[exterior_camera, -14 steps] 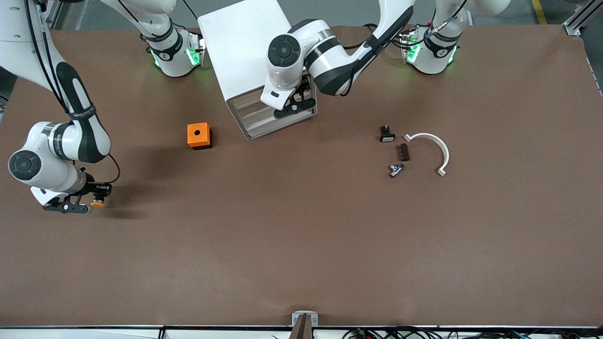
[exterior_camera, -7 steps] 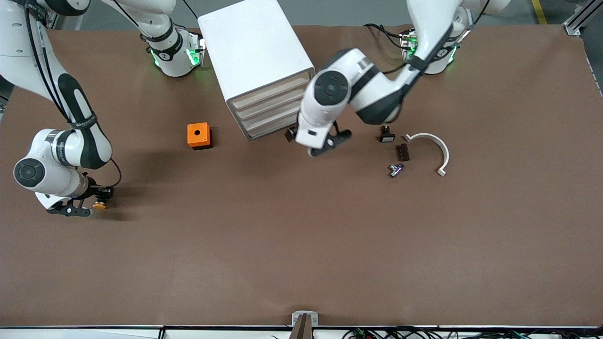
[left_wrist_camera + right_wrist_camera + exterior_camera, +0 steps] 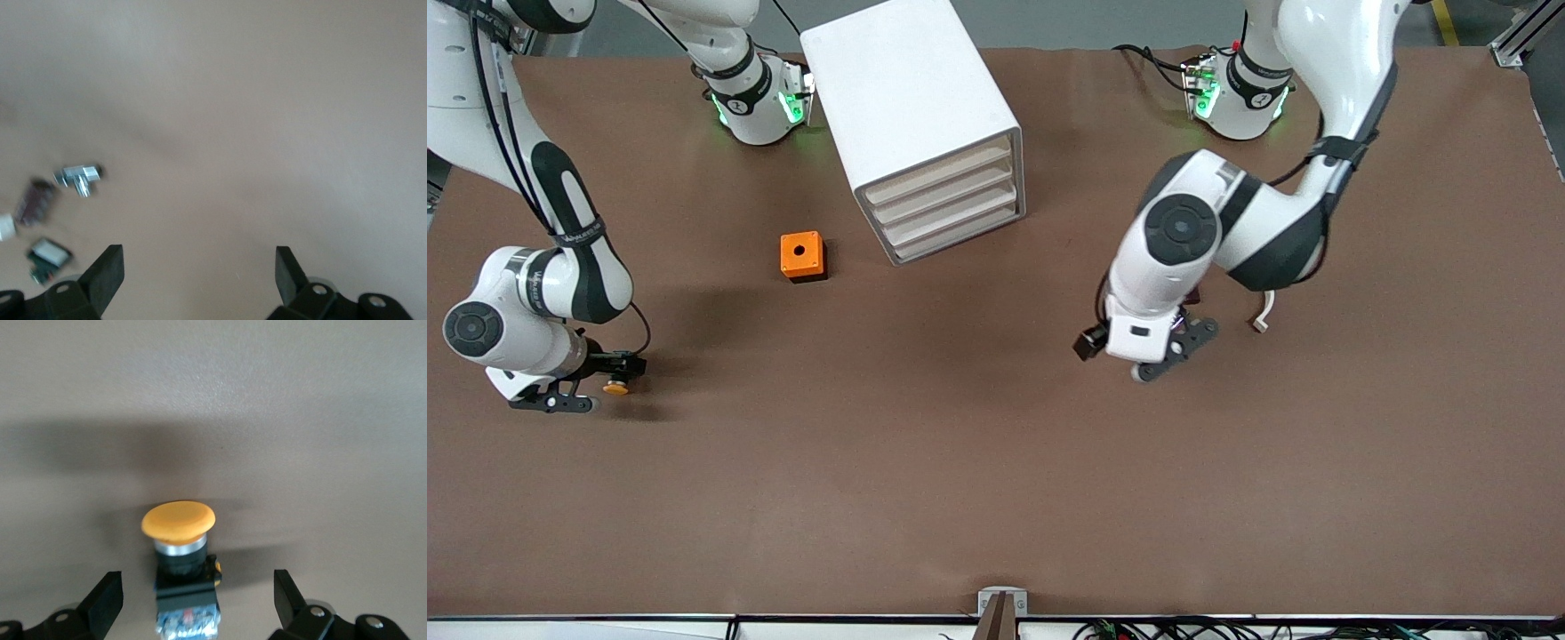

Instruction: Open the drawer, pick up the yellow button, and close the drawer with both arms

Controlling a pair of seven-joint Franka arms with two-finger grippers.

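1. Right gripper [image 3: 574,391] is sitting low at the right arm's end of the table [image 3: 960,462], fingers spread wide apart.
2. Button [image 3: 179,561] is lying on the table between those fingers, touching neither, orange cap pointing away from the gripper.
3. Left gripper [image 3: 1169,351] is hovering with fingers apart, holding nothing, over bare table just beside a small metal part [image 3: 79,177].
4. Drawer [image 3: 938,172] is sitting shut, flush with the 3 lower fronts, well apart from both grippers.

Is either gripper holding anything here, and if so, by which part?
Neither. The right gripper is open around the button without touching it; the left gripper is open and empty over the table.
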